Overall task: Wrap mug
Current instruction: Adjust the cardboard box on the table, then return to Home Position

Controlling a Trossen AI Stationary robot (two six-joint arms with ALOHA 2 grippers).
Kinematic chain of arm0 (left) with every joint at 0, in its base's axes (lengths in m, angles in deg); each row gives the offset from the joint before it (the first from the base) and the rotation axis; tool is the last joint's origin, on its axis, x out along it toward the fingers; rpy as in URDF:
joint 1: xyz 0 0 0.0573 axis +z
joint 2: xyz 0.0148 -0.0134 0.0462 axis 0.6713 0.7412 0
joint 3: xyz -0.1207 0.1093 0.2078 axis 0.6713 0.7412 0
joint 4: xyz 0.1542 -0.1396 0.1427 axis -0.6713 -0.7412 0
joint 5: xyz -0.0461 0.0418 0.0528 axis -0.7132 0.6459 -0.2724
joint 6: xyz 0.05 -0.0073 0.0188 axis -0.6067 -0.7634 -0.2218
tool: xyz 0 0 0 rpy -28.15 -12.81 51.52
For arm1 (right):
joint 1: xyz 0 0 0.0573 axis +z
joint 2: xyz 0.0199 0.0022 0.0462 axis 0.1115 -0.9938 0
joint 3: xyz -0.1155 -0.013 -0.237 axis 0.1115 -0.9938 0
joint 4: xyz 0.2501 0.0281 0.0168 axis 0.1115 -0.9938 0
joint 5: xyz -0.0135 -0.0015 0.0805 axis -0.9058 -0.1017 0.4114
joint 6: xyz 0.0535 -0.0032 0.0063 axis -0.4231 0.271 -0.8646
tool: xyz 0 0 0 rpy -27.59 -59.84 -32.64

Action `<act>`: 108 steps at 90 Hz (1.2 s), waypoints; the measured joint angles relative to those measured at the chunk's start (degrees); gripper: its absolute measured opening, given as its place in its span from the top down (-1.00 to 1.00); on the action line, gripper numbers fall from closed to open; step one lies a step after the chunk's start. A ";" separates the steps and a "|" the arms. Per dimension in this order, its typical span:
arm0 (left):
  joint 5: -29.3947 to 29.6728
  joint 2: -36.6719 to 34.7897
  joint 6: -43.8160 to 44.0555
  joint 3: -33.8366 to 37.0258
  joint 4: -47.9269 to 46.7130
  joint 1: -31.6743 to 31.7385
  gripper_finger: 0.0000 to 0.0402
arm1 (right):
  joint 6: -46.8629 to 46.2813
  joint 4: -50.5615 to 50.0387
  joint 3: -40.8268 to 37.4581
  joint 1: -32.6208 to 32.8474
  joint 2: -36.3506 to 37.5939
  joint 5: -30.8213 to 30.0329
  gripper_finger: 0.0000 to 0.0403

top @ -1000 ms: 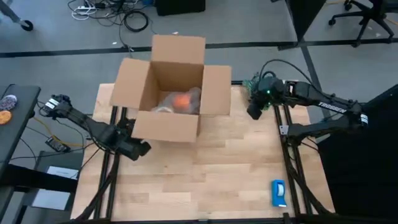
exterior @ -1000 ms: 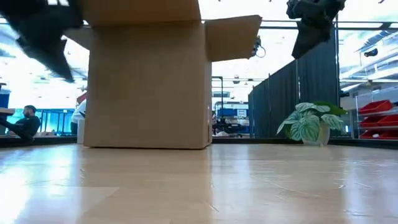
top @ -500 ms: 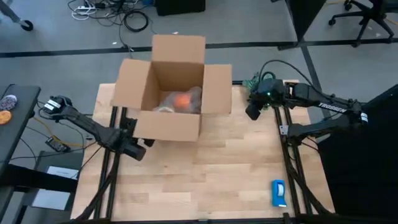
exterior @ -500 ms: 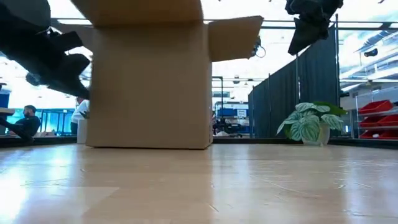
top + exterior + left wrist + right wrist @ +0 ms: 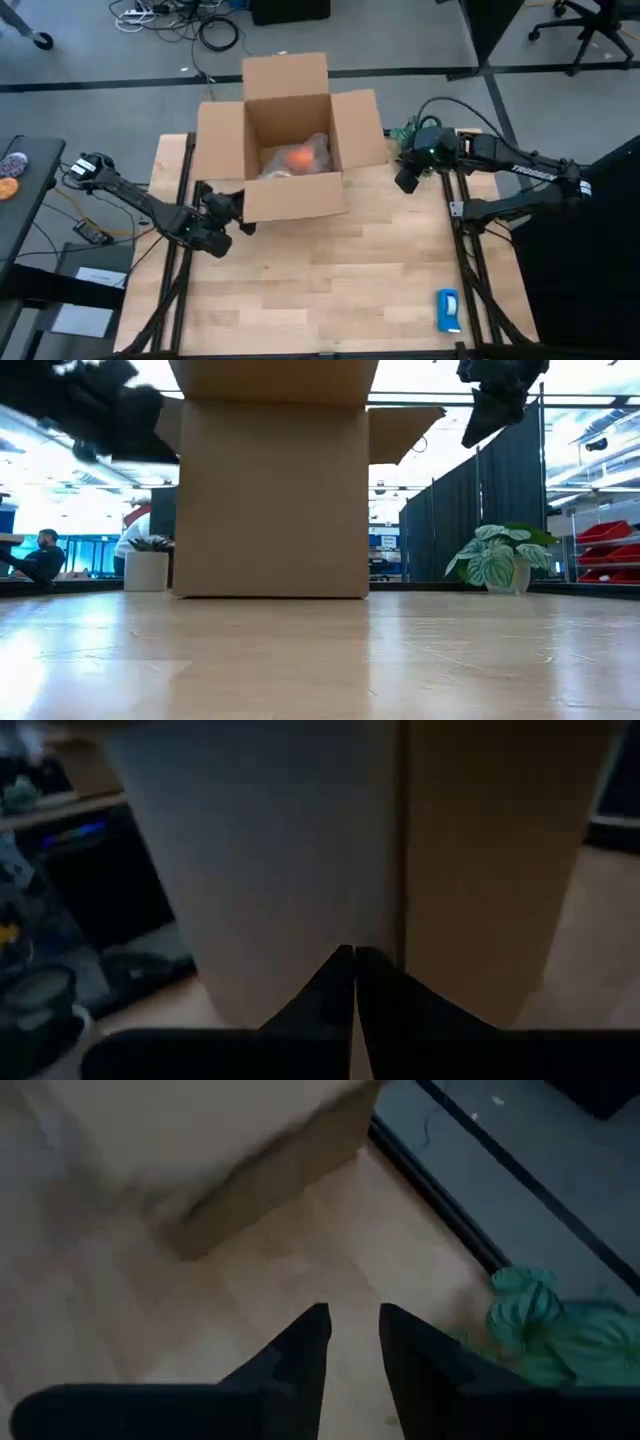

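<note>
The open brown cardboard box [image 5: 290, 150] stands on the pale wooden table [image 5: 330, 290], all four flaps spread outward; inside it, near the box's floor, the small bright orange rounded mug [image 5: 298, 157] lies amid clear crinkled plastic wrap [image 5: 318, 152]. The left gripper [image 5: 354, 960] sits at the box's near left corner, its dark fingers pressed together with no gap, tips right against the cardboard wall; nothing is held between them. The right gripper [image 5: 354, 1325] hangs above the table just beside the box's right flap, fingers a narrow slot apart and empty. A flat blue-and-white object [image 5: 448, 310] lies on the table well apart from the box, toward the near right corner; a green leafy potted plant [image 5: 497, 560] stands at the table's far edge, to the box's right in the low view.
</note>
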 joint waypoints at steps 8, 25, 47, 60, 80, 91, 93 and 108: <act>0.13 -3.74 -1.12 -1.92 -6.66 -2.59 1.00 | -0.48 -2.84 -0.18 0.15 1.13 0.04 0.64; -1.01 -12.36 7.47 -0.34 -15.82 -5.85 1.00 | -4.62 2.89 -8.26 1.90 6.83 0.22 0.64; -11.08 -16.01 -8.63 5.81 8.65 -6.92 1.00 | -9.43 31.23 -24.32 6.22 15.24 5.91 0.64; -24.69 -15.83 -26.23 13.06 37.68 -4.89 1.00 | -8.88 54.76 -34.41 10.02 16.53 7.70 0.64; -40.72 -17.78 -41.02 23.73 63.62 2.25 1.00 | -7.07 82.89 -48.02 13.14 16.32 11.10 0.64; -45.60 -19.77 -35.88 27.78 64.58 7.86 1.00 | -7.67 95.94 -56.24 14.20 15.53 10.82 0.64; -47.60 -19.81 -34.80 27.74 64.51 8.72 1.00 | -8.24 98.00 -57.72 14.23 15.33 10.80 0.64; -57.10 -19.53 -32.34 27.04 63.50 12.84 1.00 | -11.34 107.23 -63.13 13.87 14.96 10.47 0.64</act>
